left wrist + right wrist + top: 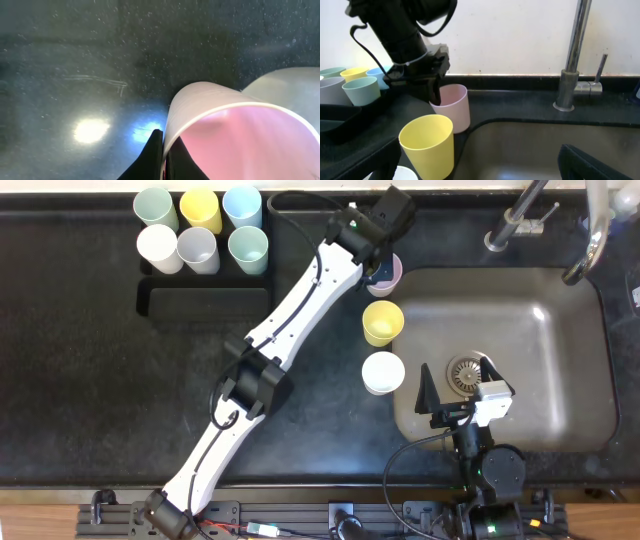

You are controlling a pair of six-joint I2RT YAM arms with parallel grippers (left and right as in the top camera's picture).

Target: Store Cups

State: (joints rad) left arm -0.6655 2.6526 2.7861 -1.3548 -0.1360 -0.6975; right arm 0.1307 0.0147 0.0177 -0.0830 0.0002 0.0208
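Note:
A pink cup stands upright on the black counter by the sink's back left corner. My left gripper is shut on its rim, one finger inside the wall and one outside. Just in front of it stands a yellow cup, then a white cup, both along the sink's left edge. Several pastel cups stand together at the back of a black tray. My right gripper hangs open over the sink, holding nothing.
The steel sink takes up the right side, with its drain near my right gripper. A faucet rises behind it. The left arm lies diagonally across the counter. The tray's front half is bare.

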